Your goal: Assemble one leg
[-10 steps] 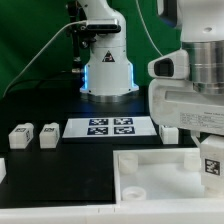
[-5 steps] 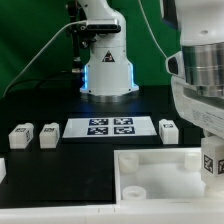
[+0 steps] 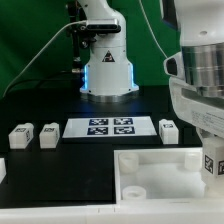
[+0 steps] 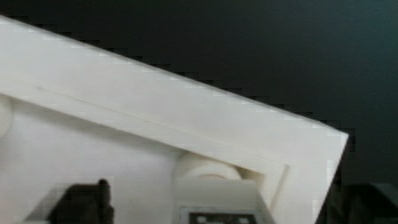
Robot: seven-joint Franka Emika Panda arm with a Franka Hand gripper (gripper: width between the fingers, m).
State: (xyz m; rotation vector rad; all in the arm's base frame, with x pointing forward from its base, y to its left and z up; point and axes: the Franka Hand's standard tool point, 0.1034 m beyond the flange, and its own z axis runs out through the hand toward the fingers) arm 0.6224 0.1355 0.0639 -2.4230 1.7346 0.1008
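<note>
The tagged leg [image 3: 212, 162] is seen just beneath the gripper [image 3: 206, 142], apparently upright at the white panel's [image 3: 150, 172] corner on the exterior view's right, but whether it is clasped or released cannot be told from either view.

No readable text; the legs [image 3: 21, 134] and marker board [image 3: 110, 127] bear only fiducial patterns.

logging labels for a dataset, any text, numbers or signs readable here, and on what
No words or numbers can be read.
Legs: square black-and-white tags, patterns only.
Marker board: four such tags, no text.
Arm base: small dark mark, too blurred to read.
</note>
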